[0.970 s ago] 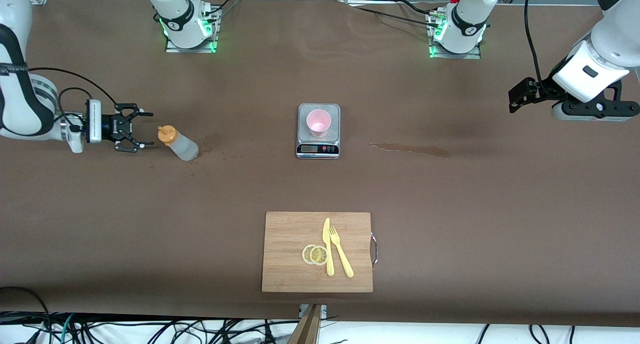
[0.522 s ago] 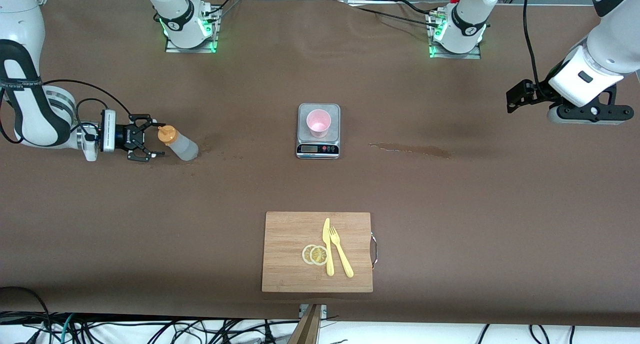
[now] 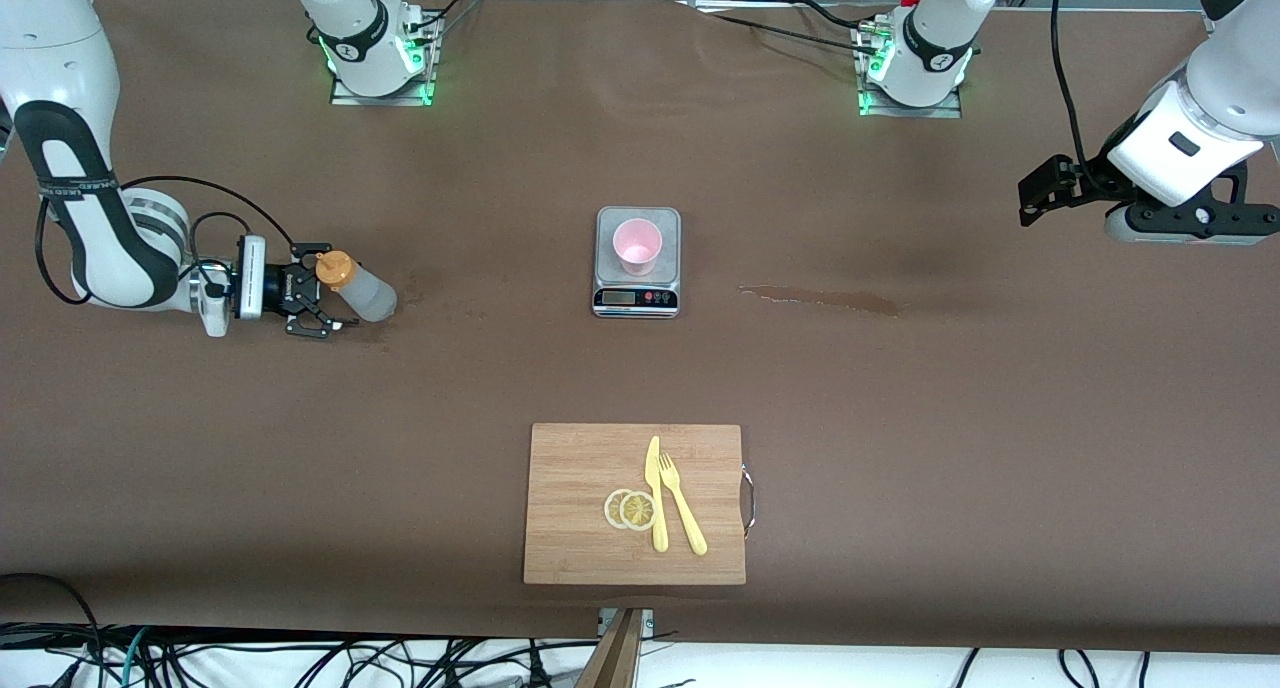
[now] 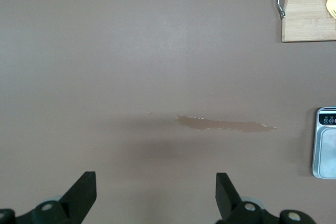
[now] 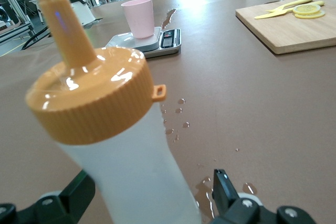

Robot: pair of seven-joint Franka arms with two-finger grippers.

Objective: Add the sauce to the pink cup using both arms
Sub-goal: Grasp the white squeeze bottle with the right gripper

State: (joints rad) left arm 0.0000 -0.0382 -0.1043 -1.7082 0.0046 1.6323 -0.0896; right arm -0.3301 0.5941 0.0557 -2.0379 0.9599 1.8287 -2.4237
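Robot lab: bolted arm bases (image 3: 378, 63), cables (image 3: 300, 658)

Front cam high; wrist cams low, all share scale (image 3: 637, 261).

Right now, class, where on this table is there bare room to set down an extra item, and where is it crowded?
Bare cloth lies between the scale and the cutting board, and toward both table ends beside the board. Crowded: around the sauce bottle, where the right gripper closes in among droplets, and at the spill.

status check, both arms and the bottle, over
Right end effector open, fingers astride the bottle, not closed. Left end effector open, waiting over bare table near a spill. Pink cup on the scale; nothing between.
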